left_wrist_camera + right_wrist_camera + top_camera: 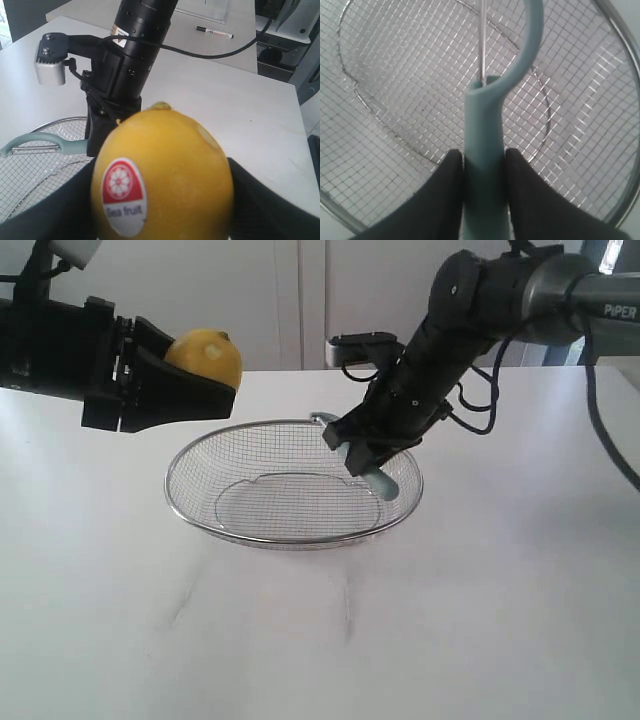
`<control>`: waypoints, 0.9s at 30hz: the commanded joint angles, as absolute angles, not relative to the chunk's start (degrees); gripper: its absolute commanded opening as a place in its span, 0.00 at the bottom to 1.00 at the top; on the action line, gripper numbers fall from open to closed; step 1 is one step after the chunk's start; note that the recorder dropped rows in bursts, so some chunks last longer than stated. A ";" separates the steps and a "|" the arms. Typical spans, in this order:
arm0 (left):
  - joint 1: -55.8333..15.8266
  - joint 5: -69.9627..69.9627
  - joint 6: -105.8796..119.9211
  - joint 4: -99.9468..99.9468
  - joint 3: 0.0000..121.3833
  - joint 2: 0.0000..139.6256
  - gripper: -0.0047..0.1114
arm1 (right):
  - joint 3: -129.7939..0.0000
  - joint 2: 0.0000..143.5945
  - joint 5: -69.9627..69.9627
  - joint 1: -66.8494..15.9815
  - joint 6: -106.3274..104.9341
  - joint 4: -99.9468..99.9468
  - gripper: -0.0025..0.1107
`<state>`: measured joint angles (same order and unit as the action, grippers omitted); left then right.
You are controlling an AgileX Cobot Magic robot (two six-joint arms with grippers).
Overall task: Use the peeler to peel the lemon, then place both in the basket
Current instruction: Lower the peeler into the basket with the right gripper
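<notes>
The bright yellow lemon (206, 356) with a red and white sticker (123, 196) is held up in the air by my left gripper (190, 375), which is shut on it, above and left of the basket. The wide wire-mesh basket (200, 455) sits mid-table. My right gripper (362, 452) is shut on the pale teal peeler (484, 170), its black fingers (451, 175) pressing the handle from both sides. The peeler (372, 472) hangs over the basket's right half, its metal blade head (322, 420) near the far rim.
A white tabletop (480, 620) spreads all around the basket. In the left wrist view a black marker pen (214, 33) lies on a farther table, and the right arm's wrist camera (50, 65) shows beside the arm.
</notes>
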<state>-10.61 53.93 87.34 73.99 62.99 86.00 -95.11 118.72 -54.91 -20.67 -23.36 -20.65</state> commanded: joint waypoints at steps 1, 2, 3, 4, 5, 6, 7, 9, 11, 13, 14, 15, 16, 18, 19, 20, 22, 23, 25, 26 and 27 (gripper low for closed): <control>-10.32 54.82 87.24 75.71 63.38 85.71 0.04 | -95.50 119.82 -52.26 -20.59 -28.28 -20.72 0.02; -10.32 54.82 87.24 75.71 63.38 85.71 0.04 | -95.50 120.10 -51.95 -20.59 -28.69 -20.72 0.02; -10.32 54.95 87.24 75.71 63.38 85.71 0.04 | -95.50 120.26 -51.49 -20.59 -29.25 -20.72 0.02; -10.32 54.95 87.24 75.71 63.38 85.71 0.04 | -95.50 120.50 -51.22 -20.59 -30.11 -20.72 0.02; -10.32 54.95 87.24 75.71 63.38 85.71 0.04 | -95.50 120.63 -51.10 -20.59 -30.88 -20.97 0.02; -10.32 54.95 87.24 75.71 63.38 85.71 0.04 | -95.50 120.74 -50.95 -20.59 -31.72 -20.97 0.02; -10.32 54.95 87.24 75.71 63.38 85.71 0.04 | -95.50 120.89 -50.84 -20.59 -32.80 -20.97 0.02; -10.32 54.95 87.24 75.71 63.38 85.71 0.04 | -95.50 121.03 -50.84 -20.59 -34.42 -20.97 0.02; -10.32 54.95 87.24 75.71 63.38 85.71 0.04 | -95.50 121.27 -50.73 -20.59 -34.69 -20.97 0.02; -10.32 54.95 87.24 75.71 63.38 85.71 0.04 | -95.50 121.51 -50.62 -20.59 -34.69 -20.97 0.02; -10.32 54.95 87.24 75.71 63.38 85.71 0.04 | -95.50 121.77 -50.46 -20.59 -34.69 -20.97 0.02; -10.32 54.95 87.24 75.71 63.38 85.71 0.04 | -95.50 122.04 -50.09 -20.59 -34.69 -21.07 0.02; -10.32 54.95 87.24 75.71 63.38 85.71 0.04 | -95.50 122.27 -49.95 -20.59 -34.69 -21.07 0.02; -10.32 54.95 87.24 75.71 63.38 85.71 0.04 | -95.50 122.96 -49.45 -20.59 -34.69 -21.32 0.02; -10.32 54.95 87.24 75.71 63.38 85.71 0.04 | -95.50 123.16 -49.35 -20.59 -34.69 -21.60 0.02; -10.32 54.95 87.24 75.71 63.38 85.71 0.04 | -95.50 123.59 -49.20 -20.59 -34.69 -22.16 0.02; -10.32 54.84 87.24 75.71 63.38 85.71 0.04 | -95.50 124.15 -49.08 -20.59 -34.69 -23.00 0.02; -10.32 54.84 87.24 75.71 63.38 85.71 0.04 | -95.50 124.57 -49.08 -20.59 -34.69 -23.69 0.02; -10.32 54.84 87.24 75.71 63.38 85.71 0.04 | -95.50 124.96 -49.08 -20.59 -34.69 -24.17 0.02; -10.32 54.84 87.24 75.71 63.38 85.71 0.04 | -95.50 125.22 -49.08 -20.59 -34.69 -24.42 0.02; -10.32 54.84 87.24 75.71 63.38 85.71 0.04 | -95.50 125.38 -49.08 -20.59 -34.69 -24.43 0.02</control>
